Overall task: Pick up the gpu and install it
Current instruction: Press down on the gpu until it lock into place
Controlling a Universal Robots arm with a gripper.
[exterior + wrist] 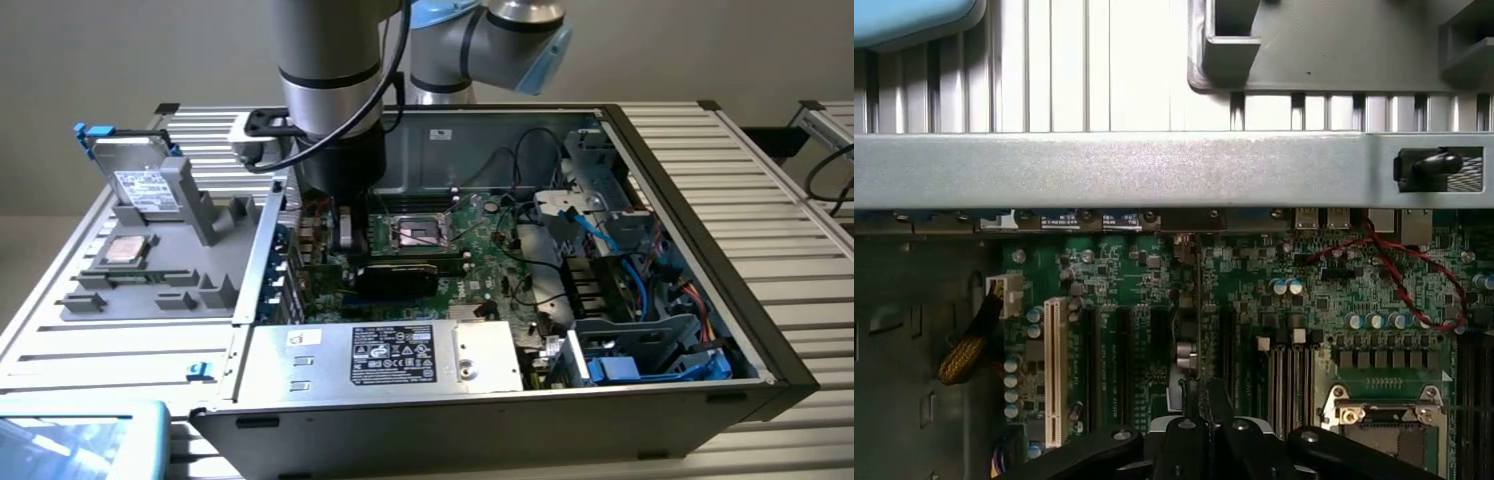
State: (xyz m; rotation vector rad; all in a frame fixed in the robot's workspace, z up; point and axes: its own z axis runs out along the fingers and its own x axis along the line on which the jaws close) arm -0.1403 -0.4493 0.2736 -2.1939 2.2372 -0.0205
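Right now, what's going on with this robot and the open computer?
The arm has reached down into the open computer case. Its gripper is shut on what looks like the gpu, a thin card seen edge-on in the wrist view and held upright just above the motherboard, among the expansion slots near the case's rear wall. The card does not look seated yet.

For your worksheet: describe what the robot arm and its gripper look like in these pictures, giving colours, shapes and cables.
The arm is a thick, round, silver-grey tube with light blue caps at its joints and a black cylindrical wrist section. Black cables run down beside it to a small pale box. The gripper is black, with slim dark fingers on angular black links.
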